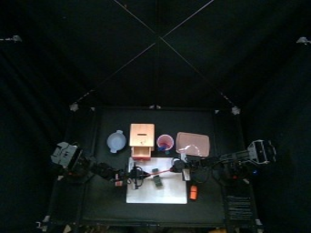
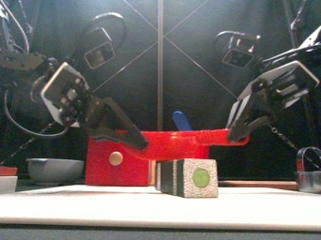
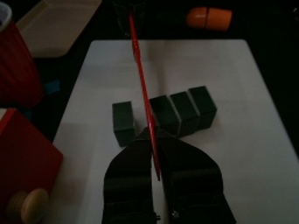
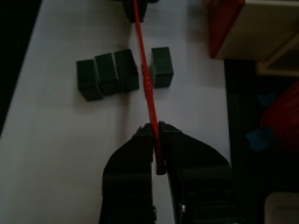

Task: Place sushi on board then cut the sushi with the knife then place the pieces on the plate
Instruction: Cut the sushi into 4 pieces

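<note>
The dark green sushi roll (image 2: 189, 176) lies on the white board (image 2: 88, 202). In the left wrist view it shows as one block (image 3: 122, 121) split off from three joined blocks (image 3: 183, 110). A red toy knife (image 3: 142, 83) hangs edge-down just above the roll, in line with that gap. My left gripper (image 3: 149, 140) is shut on one end of the knife. At the other end my right gripper (image 4: 152, 131) is shut on it too. The single block (image 4: 160, 67) and the three blocks (image 4: 105, 74) lie on either side of the blade (image 4: 145, 70).
Behind the board stand the wooden box with its red drawer front (image 2: 119, 159), a red cup (image 3: 17, 52) holding a blue knife (image 2: 179, 120), the pink tray (image 1: 192, 143) at back right and the blue-grey bowl (image 2: 53, 169) at left. An orange toy (image 3: 211, 16) lies beside the board.
</note>
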Tool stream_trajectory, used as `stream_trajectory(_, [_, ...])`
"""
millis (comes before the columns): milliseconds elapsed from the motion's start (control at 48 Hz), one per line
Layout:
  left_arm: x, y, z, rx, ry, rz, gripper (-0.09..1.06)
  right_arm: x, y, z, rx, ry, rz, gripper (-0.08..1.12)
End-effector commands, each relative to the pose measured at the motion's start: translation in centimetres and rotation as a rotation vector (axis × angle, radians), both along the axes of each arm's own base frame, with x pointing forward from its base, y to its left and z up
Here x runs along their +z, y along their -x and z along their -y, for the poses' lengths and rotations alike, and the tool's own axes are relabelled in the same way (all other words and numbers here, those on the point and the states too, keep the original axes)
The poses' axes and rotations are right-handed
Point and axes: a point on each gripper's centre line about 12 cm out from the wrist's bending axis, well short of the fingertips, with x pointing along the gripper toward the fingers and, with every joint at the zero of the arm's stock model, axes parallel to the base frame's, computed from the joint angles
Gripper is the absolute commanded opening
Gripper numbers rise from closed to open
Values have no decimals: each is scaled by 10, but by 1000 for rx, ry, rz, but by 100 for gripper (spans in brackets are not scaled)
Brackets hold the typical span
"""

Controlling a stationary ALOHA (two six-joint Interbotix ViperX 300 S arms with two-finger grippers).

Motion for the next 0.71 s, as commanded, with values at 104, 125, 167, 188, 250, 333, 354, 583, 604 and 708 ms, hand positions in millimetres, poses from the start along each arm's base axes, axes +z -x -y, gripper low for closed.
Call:
stream_trajectory(104, [27, -11, 28, -82, 14, 89, 32, 27, 12, -12, 30, -16, 87, 36])
stream_trajectory(125, [26, -11, 30, -87, 13, 84, 32, 27, 12, -13, 33, -17, 87, 36])
stream_trajectory(167, [23, -12, 32, -92, 12, 79, 32, 25, 15, -15, 42, -16, 83, 36])
stream_trajectory(188, [21, -13, 33, -93, 11, 75, 32, 25, 15, -16, 44, -18, 81, 36])
stream_trajectory(250, [16, -15, 34, -94, 8, 65, 32, 21, 17, -17, 46, -21, 69, 36])
stream_trajectory(333, [11, -17, 35, -94, 4, 53, 32, 17, 17, -18, 40, -28, 53, 36])
stream_trajectory(354, [10, -18, 35, -94, 3, 51, 32, 16, 16, -18, 40, -28, 51, 36])
stream_trajectory(583, [2, -18, 35, -91, -1, 32, 32, 5, 11, -18, 45, -19, 13, 36])
stream_trajectory(604, [3, -18, 35, -91, 0, 34, 32, 4, 10, -18, 47, -18, 12, 36])
stream_trajectory(708, [2, -18, 35, -89, 1, 32, 32, 1, 7, -17, 46, -13, -2, 36])
